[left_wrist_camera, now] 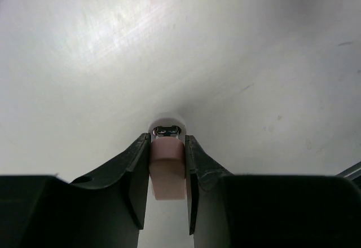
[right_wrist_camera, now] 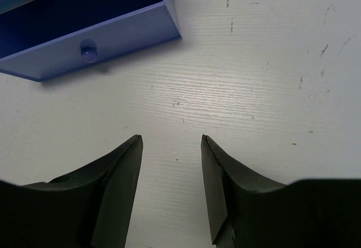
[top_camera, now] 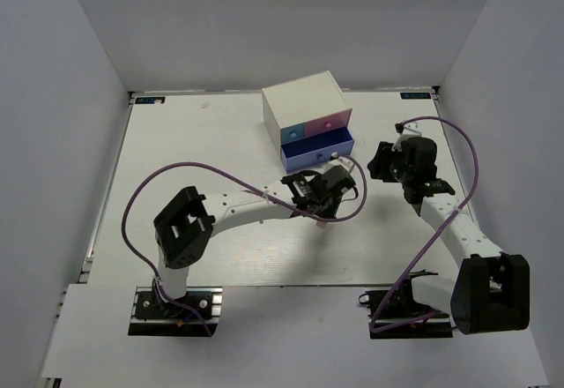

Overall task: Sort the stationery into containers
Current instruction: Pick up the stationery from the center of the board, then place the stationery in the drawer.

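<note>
From above you see the white-topped box [top_camera: 304, 97] at the far middle of the table [top_camera: 203, 150]. Its periwinkle drawer [top_camera: 315, 152] stands open toward you, the left gripper [top_camera: 328, 185] is just on the near side of that drawer, and the right gripper [top_camera: 386, 160] is off to the drawer's right, apart from it. Left wrist: your left gripper [left_wrist_camera: 167, 141] pinches a pinkish-beige eraser block [left_wrist_camera: 167, 172] squarely between both fingers [left_wrist_camera: 141, 158] above the table, and something small and shiny at the block's far end is not clear enough to name. Right wrist: your right gripper [right_wrist_camera: 172, 141] stands spread over the table, with the open periwinkle drawer [right_wrist_camera: 113, 31] and its knob [right_wrist_camera: 88, 52] at the far left.
</note>
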Controlling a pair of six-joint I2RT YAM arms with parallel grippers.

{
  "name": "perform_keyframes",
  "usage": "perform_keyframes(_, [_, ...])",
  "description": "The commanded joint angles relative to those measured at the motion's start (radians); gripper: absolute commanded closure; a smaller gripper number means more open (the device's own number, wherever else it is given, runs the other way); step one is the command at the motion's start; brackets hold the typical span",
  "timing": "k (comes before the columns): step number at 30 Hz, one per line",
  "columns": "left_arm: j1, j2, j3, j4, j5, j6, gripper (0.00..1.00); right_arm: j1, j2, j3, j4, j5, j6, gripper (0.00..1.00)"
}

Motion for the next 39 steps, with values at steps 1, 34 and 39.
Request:
perform_keyframes(1, [0.03, -0.128, 0.026, 0.163, -0.05, 0.316, 0.88, -0.013, 0.005, -0.003, 0.056, -0.006, -0.006, 0.48])
perform_keyframes(34, [0.373, 0.081, 0.171, 0.485, 0.257, 1.028, 0.88, -0.015, -0.009, 0.001, 0.056, -0.026, -0.022, 0.48])
perform_keyframes(39, [0.383, 0.108, 0.171, 0.508, 0.239, 1.028, 0.86, -0.015, -0.006, 0.006, 0.058, -0.032, -0.02, 0.48])
